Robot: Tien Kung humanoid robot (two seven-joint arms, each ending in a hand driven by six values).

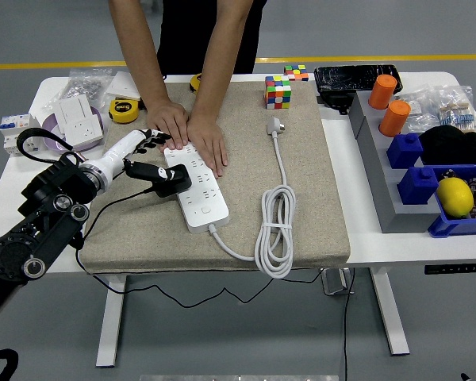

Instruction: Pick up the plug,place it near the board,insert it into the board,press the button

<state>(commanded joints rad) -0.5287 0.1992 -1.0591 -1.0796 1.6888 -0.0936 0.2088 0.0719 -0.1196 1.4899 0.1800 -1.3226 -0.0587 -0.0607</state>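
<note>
On the white tabletop lay a tan cloth mat. A person's hands held down the long white power board. The robot's left hand, fingers loosely open and gripping nothing, reached beside the black plug sitting in the board. Pressing the button would need one gentle, straight poke.

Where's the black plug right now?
In the head view the black plug sits on the left side of the white power strip, left of the mat's centre, just right of the robot's left hand and below the person's hands.
</note>
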